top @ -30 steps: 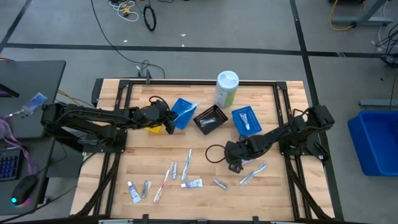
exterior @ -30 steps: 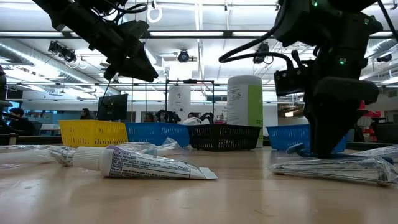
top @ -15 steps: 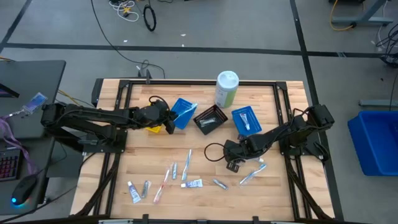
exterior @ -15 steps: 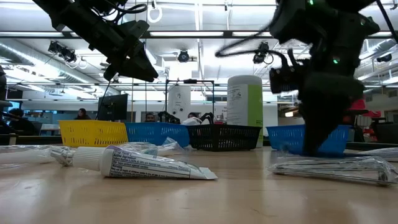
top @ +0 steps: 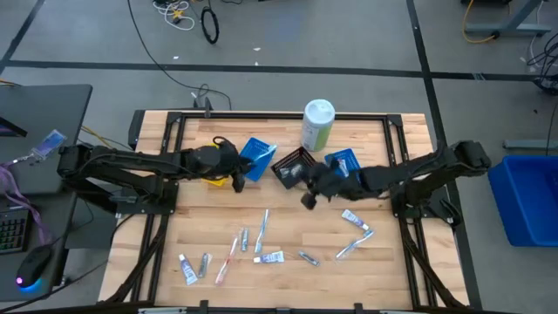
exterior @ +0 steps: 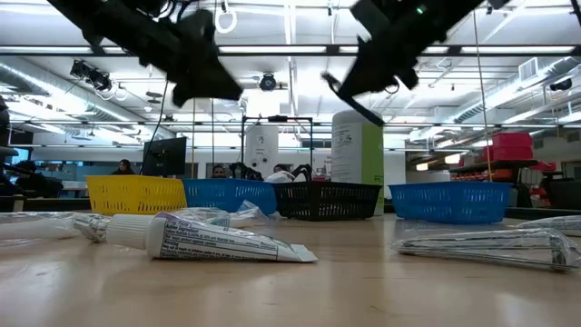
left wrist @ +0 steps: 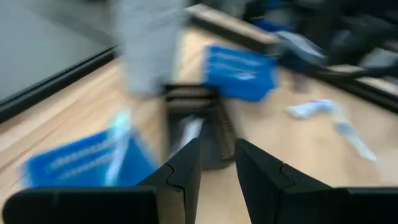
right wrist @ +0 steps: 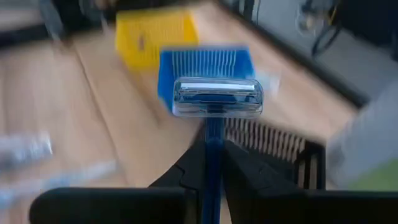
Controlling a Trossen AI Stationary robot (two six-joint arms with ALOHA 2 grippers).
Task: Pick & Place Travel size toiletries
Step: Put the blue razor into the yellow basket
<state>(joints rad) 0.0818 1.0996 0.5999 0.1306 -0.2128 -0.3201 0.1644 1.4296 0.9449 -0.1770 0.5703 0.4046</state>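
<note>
Right gripper [top: 307, 194], clamped on a blue razor [right wrist: 214, 99], hangs mid-frame beside the black tray [top: 291, 165]; next comes the handover to the left gripper. Left gripper [top: 237, 171], narrowly parted and empty, waits upper left.

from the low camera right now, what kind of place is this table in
Likely a robotics lab or workshop: exposed ceiling ducts and strip lights overhead, and desks with dark monitors and seated people behind the wooden slatted table.
</note>
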